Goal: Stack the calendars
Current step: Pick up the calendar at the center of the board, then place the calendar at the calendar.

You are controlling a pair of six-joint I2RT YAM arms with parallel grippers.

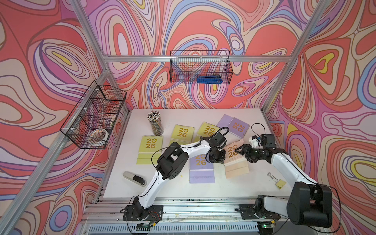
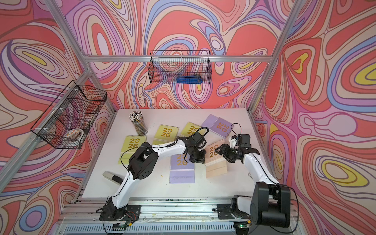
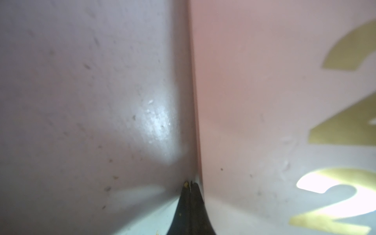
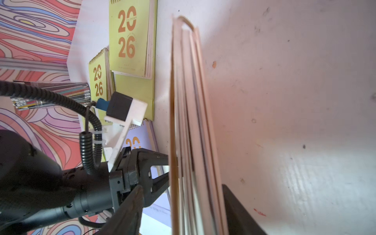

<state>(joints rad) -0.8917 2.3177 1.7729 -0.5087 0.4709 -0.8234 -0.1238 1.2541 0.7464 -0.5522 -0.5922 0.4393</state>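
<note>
The table carried six calendars, none stacked. Both arms met at the peach calendar, which lay directly between the two grippers. Its long axis, spiral end to open end, ran across the line joining them, so each gripper faced one long edge.

The right gripper straddled its edge of the peach calendar. Its jaws were apart: one finger lay against the page block, and the other stood short of the cover with a gap showing. No clamp was made yet. The left gripper had its jaws together, tips wedged at the seam where the opposite edge met the table.

The near lavender calendar lay just beyond the left gripper, on the side away from the right gripper. Its long axis ran about parallel to the peach one. It was judged the likely base, so the peach calendar would need to travel past the left gripper toward that side. The right arm was the one placed to carry it. The far lavender calendar and the yellow-green calendars lay further out, beyond both wrists.

Limits of view: the left arm covered part of the near lavender cover and part of one yellow-green calendar. The left wrist view was blurred. Whether the peach edge was raised off the table could not be told.
</note>
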